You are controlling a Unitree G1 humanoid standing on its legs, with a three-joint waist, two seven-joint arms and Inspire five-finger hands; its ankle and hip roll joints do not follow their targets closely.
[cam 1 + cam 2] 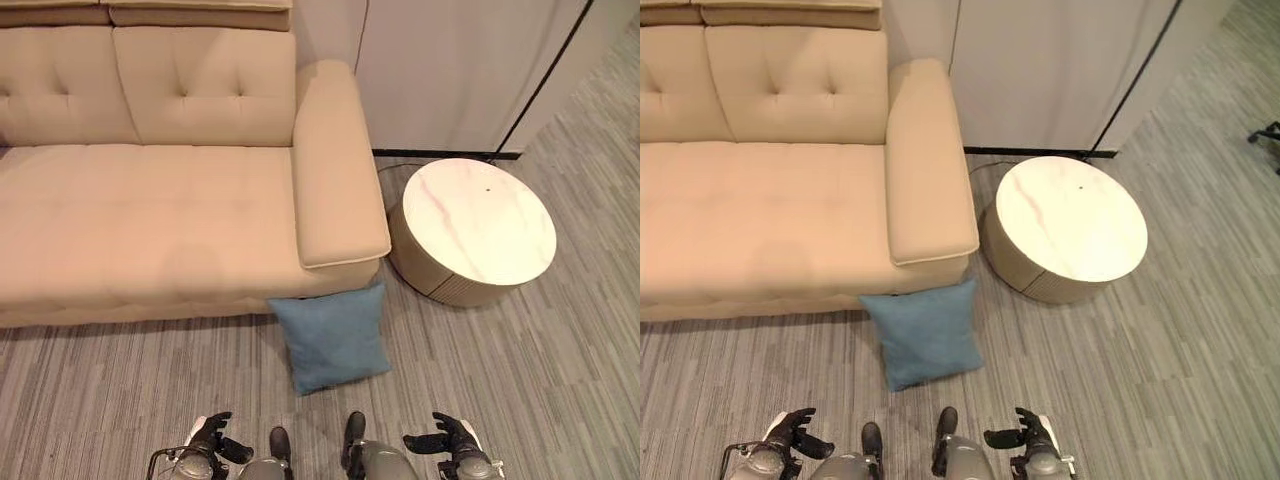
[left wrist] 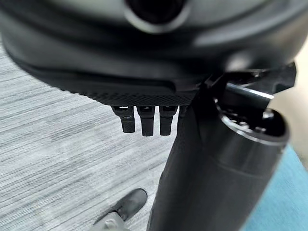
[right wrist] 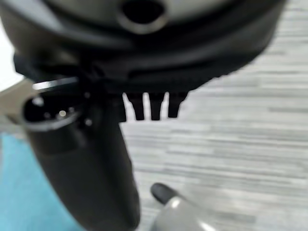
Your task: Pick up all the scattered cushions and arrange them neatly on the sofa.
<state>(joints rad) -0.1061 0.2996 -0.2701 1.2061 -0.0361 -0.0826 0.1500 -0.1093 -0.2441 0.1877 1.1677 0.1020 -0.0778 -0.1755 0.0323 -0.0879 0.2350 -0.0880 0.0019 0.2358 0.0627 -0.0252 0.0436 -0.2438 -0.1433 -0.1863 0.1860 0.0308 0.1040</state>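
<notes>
Where the striped grey carpet point(image 1: 120, 400) meets the front of the beige sofa point(image 1: 150, 220), we find one blue cushion point(image 1: 332, 340) lying on the floor. It sits tilted, its upper edge touching the sofa's base just below the front end of the armrest point(image 1: 335, 180), and the rest of it spreads out onto the carpet away from the sofa. No hand touches it. The sofa's seat and its tufted backrest point(image 1: 200, 85) carry nothing that we can see.

Beside the armrest, on the side away from the seat, stands a round low table point(image 1: 478, 222) with a pale marbled top; it is near the sofa but apart from it, and only a small gap from the cushion's corner. Behind the sofa's armrest end and the table runs a light wall panel point(image 1: 450, 70).

Our left hand point(image 1: 215, 437) hangs low over the carpet, further from the sofa than the cushion is and off toward the seat side. Its fingers point(image 2: 141, 120) are straight and relaxed with the thumb spread away from them, and it holds nothing. Our right hand point(image 1: 447, 438) hangs equally far out from the sofa, on the table's side, likewise empty, fingers point(image 3: 155, 107) loose and thumb held apart. Both wrist views catch a patch of the blue cushion past each thumb.
</notes>
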